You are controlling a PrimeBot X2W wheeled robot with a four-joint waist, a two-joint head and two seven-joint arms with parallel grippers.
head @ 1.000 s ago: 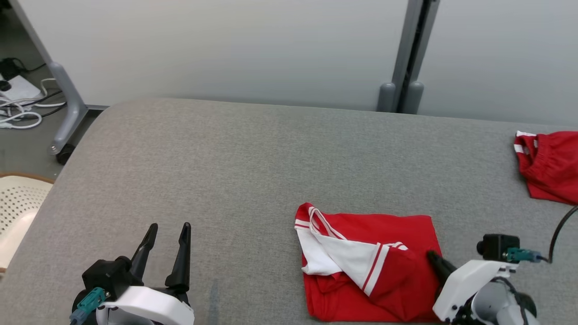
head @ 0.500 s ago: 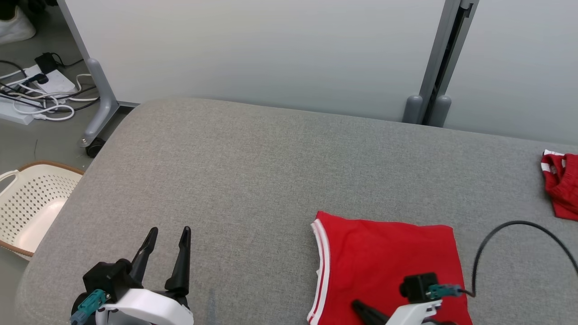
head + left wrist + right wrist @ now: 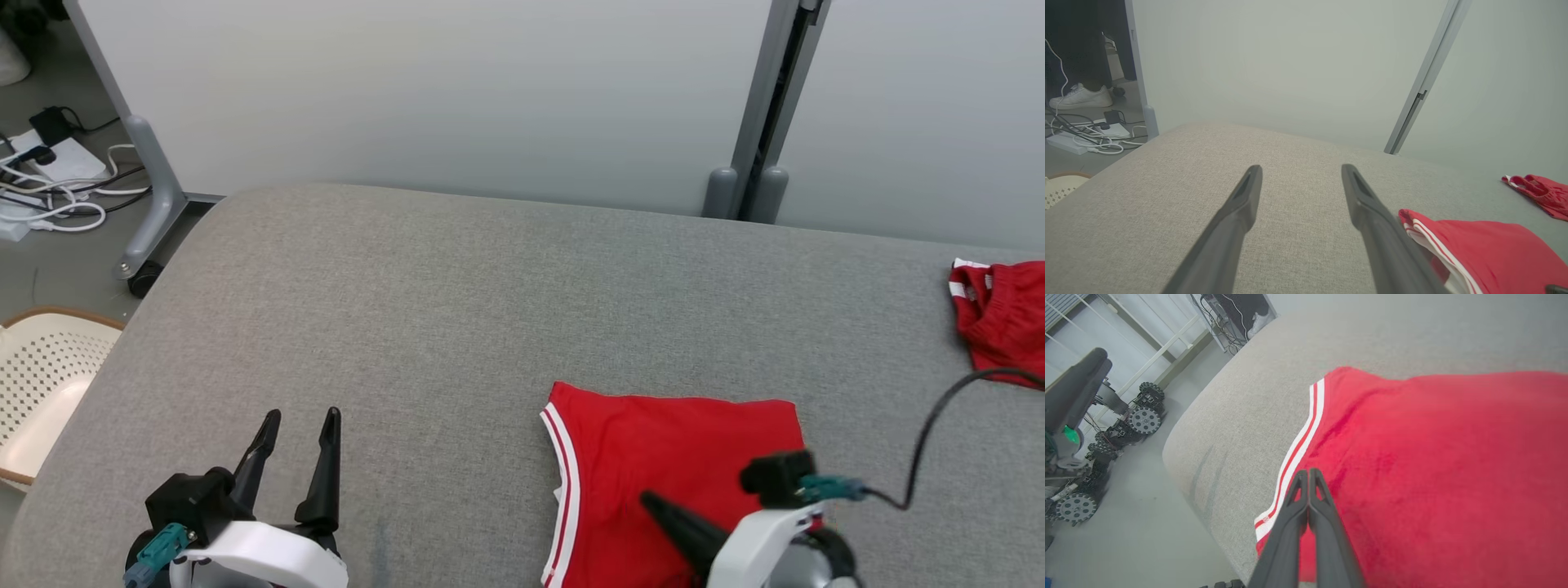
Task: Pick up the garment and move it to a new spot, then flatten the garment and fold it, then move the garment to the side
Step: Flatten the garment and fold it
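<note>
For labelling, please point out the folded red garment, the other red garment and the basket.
folded red garment (image 3: pixel 653 449), head view, flat red top layer.
other red garment (image 3: pixel 1000 327), head view, crumpled red cloth.
basket (image 3: pixel 49 359), head view, perforated wall.

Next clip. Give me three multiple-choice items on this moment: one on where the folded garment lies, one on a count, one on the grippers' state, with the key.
1. In the head view, where on the grey table does the folded red garment lie?
A) far left corner
B) near edge, right of centre
C) far edge, by the wall

2. How many red garments are on the table?
A) one
B) two
C) three

3. Which gripper stands open?
A) the left gripper
B) the right gripper
C) both

Key:
1 B: it sits at the bottom of the view, right of the middle.
2 B: a second garment lies at the table's right edge.
3 A: the left fingers stand well apart, while the right fingers are pressed together.
</note>
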